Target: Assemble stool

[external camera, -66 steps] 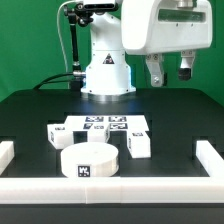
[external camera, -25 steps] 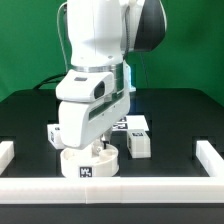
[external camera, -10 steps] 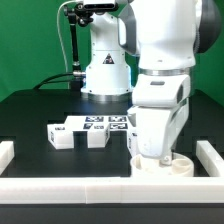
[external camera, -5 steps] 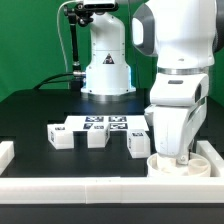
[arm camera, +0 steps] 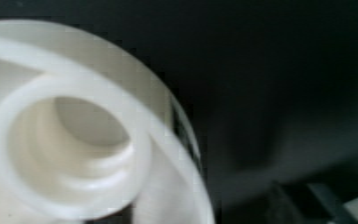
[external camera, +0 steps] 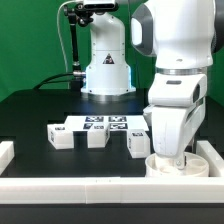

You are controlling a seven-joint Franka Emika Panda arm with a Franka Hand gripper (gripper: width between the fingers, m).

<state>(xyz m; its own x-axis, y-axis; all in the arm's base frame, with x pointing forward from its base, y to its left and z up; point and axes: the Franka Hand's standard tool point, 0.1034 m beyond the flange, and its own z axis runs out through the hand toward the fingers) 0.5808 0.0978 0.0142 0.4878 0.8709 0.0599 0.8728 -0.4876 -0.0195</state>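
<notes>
The stool's round white seat [external camera: 172, 167] lies on the table at the exterior view's right, against the white rails. My gripper [external camera: 172, 152] stands straight down over it, and one fingertip shows below the hand, inside the seat's rim. In the wrist view the seat's hollow underside and rim [arm camera: 87, 140] fill the left half of the picture, very close. A dark finger [arm camera: 336, 200] shows well apart from the rim, so the jaws look spread and not clamped on the seat. Three blocky white legs lie loose: one [external camera: 57, 137], one [external camera: 97, 138] and one [external camera: 138, 145] just beside the seat.
The marker board [external camera: 100, 124] lies flat behind the legs. White border rails run along the front [external camera: 90, 186] and the right side [external camera: 212, 155], with a short rail end at the left [external camera: 6, 152]. The robot's base [external camera: 106, 75] stands at the back.
The arm carried the seat from the front middle to the right corner by the rails. Over the last half second arm and seat have stayed nearly still.
</notes>
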